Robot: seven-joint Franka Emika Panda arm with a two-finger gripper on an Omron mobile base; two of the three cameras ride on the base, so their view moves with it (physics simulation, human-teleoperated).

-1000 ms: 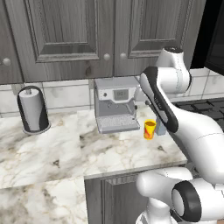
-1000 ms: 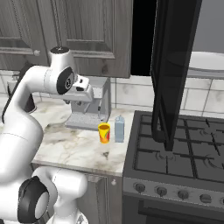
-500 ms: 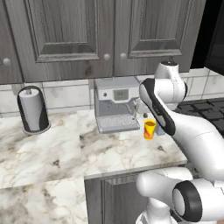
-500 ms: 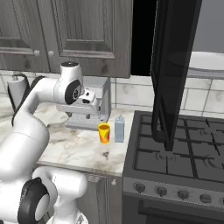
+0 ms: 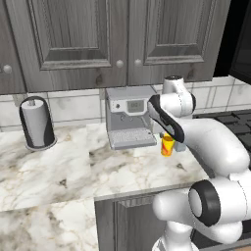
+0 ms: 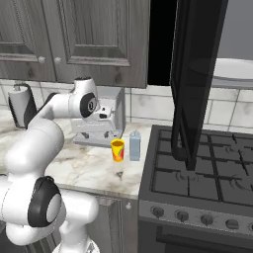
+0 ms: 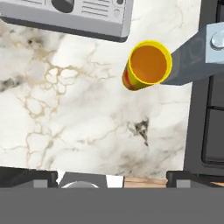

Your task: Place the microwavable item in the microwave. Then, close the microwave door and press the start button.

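Observation:
The microwavable item, a small yellow cup [image 7: 146, 65] with an orange-red band, stands upright on the marble counter [image 7: 65, 109]; I look down into its open mouth. It also shows in the base views [image 5: 167, 145] [image 6: 117, 149], in front of the coffee machine. My gripper [image 7: 111, 177] hovers above the counter, short of the cup, open with its fingertips [image 7: 26, 177] far apart and nothing between them. The microwave [image 6: 160, 44] sits high above the stove, its dark cavity exposed. The microwave door [image 6: 195, 74] stands swung wide open over the stove.
A pale blue carton [image 6: 134, 146] [image 7: 192, 57] stands right beside the cup. The silver-grey coffee machine [image 5: 128, 122] [image 7: 65, 15] is just behind it. A paper towel holder [image 5: 37, 122] stands far left. The stove [image 6: 207, 168] borders the counter on the right.
My arm has bent lower and the hand has come down over the counter toward the cup. The cup, the carton and the door have not moved.

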